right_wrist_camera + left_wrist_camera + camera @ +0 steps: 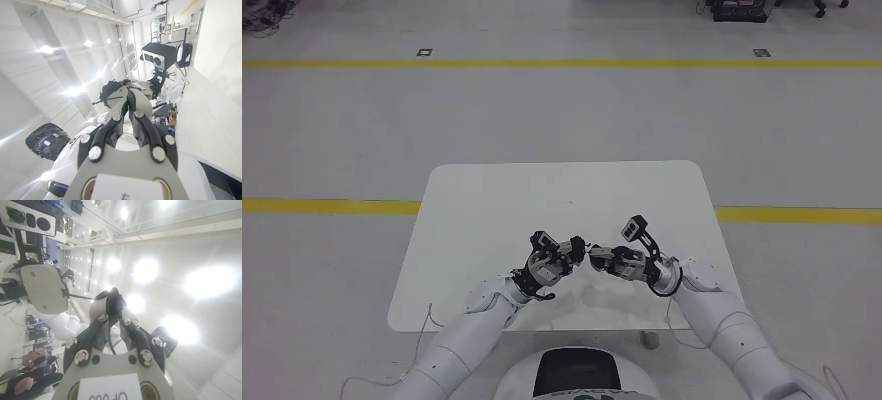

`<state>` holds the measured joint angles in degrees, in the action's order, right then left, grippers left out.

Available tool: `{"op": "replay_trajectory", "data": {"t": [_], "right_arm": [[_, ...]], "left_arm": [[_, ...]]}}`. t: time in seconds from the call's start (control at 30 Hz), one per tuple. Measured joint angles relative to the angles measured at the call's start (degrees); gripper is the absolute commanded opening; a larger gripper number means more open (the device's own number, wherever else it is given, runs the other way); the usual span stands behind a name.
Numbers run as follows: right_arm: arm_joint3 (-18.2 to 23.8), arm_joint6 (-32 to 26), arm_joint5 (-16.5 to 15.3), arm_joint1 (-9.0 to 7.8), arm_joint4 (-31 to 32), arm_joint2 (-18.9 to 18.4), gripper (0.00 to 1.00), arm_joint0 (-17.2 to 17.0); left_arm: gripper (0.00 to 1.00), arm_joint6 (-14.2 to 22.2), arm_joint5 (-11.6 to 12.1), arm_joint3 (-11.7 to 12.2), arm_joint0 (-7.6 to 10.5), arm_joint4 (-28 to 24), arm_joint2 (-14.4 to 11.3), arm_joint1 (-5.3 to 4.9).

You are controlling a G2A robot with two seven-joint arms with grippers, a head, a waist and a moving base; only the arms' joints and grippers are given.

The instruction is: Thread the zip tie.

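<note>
**A:** Where is the zip tie (83,297)?

**B:** It is off the table, held between the 2 grippers. They meet above the tabletop (542,190), about midway along its near edge and a little in from it.

**A:** And what are the tools doing?

**B:** The left gripper (113,301) is pinched tight on a dark bunched part of the tie, and 1 length of strap curves back between its fingers. The right gripper (129,98) has its jaws pressed together. The thin black strap comes out of its tip and runs straight across to the left one, so I judge it is clamped on the tail end.

**A:** So how much of the task is done?

**B:** The pick-up and the lining-up look done, with both ends in hand and the tips nearly touching. I cannot tell whether the tail has entered the head, because the left fingers cover that spot.

**A:** What is left?

**B:** Probably pushing the tail through the head, then pulling it so the loop closes.
</note>
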<state>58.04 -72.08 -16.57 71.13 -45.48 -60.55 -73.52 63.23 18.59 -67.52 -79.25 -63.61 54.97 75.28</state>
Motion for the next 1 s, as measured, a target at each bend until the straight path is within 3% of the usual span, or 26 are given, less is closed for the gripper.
{"op": "replay_trajectory", "data": {"t": [1.0], "right_arm": [[-1.1,0.7,1.2,0.39,1.7,1.0,0.00,1.0]], "left_arm": [[0.00,0.0,0.0,0.0,0.00,0.0,0.0,0.00]]}}
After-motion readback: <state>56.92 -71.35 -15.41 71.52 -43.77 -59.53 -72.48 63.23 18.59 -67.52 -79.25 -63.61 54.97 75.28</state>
